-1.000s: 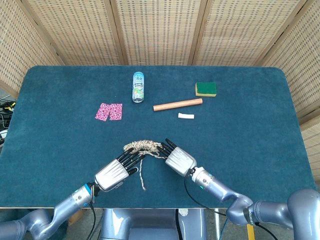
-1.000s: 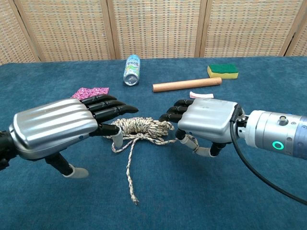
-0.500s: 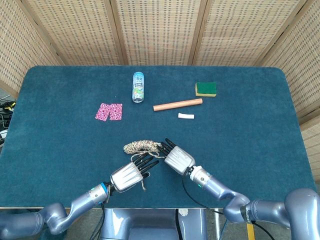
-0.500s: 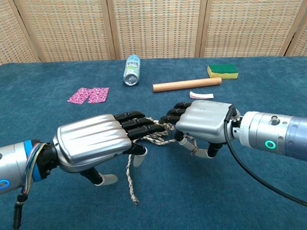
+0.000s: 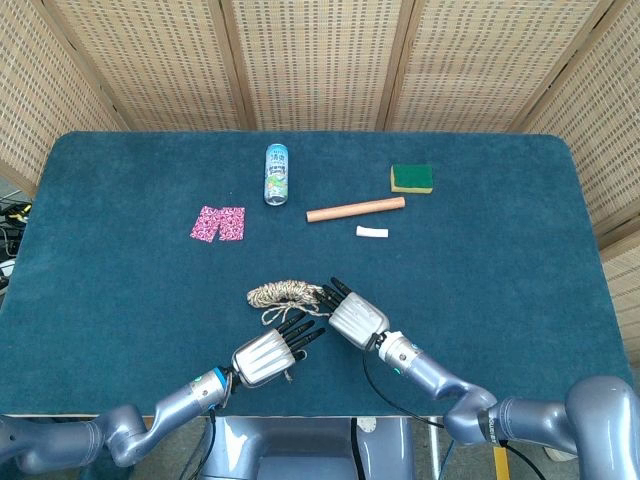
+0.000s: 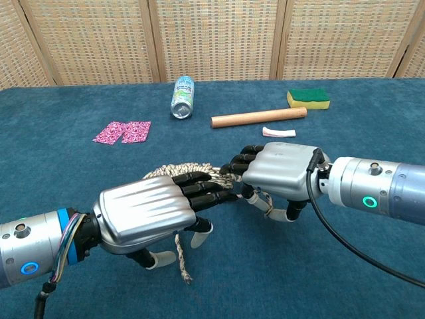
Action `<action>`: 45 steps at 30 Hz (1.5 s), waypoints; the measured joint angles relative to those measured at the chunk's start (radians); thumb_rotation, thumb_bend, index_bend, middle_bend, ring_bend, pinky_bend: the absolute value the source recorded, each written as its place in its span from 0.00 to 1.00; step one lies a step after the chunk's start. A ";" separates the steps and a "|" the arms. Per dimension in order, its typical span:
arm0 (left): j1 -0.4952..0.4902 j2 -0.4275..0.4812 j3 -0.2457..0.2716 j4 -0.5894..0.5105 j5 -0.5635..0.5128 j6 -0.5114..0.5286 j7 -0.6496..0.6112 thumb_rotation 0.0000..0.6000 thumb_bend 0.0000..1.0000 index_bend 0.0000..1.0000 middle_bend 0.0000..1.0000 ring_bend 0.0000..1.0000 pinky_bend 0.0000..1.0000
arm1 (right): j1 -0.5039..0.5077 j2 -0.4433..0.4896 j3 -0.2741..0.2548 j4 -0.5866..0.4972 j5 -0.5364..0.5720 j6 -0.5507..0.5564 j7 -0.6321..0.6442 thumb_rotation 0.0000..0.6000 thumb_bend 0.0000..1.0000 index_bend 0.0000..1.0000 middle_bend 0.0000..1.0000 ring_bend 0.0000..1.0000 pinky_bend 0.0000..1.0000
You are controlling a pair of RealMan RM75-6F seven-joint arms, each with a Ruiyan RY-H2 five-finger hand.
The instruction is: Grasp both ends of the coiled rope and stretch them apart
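The coiled rope (image 5: 283,293) (image 6: 188,172), speckled beige, lies on the blue table at front centre. Its loose tail (image 6: 180,260) runs toward the near edge. My left hand (image 5: 268,356) (image 6: 150,215) hangs palm down over that tail with its fingers stretched out toward the coil and nothing visibly in its grip. My right hand (image 5: 356,316) (image 6: 281,172) sits at the coil's right end, fingers curled down onto it, and a rope strand (image 6: 264,197) passes between its thumb and fingers. The two hands' fingertips nearly meet over the coil.
Farther back on the blue table (image 5: 520,250) lie a can (image 5: 277,173), a wooden stick (image 5: 355,209), a green sponge (image 5: 412,178), a small white piece (image 5: 372,232) and a pink patterned cloth (image 5: 218,223). Wicker screens stand behind.
My left hand has moved right and toward the near edge, from the coil's left side to above the rope tail. The right hand has stayed at the coil's right end.
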 measured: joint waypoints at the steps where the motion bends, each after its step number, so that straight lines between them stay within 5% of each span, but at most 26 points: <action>1: -0.003 -0.003 -0.001 0.001 -0.004 -0.004 0.004 1.00 0.33 0.48 0.00 0.00 0.00 | 0.000 -0.001 0.000 0.000 0.000 0.001 0.001 1.00 0.45 0.68 0.04 0.00 0.00; 45: -0.035 -0.051 0.048 0.055 -0.083 -0.002 0.034 1.00 0.47 0.63 0.00 0.00 0.00 | 0.002 -0.029 -0.015 0.033 0.004 -0.003 0.010 1.00 0.45 0.68 0.04 0.00 0.00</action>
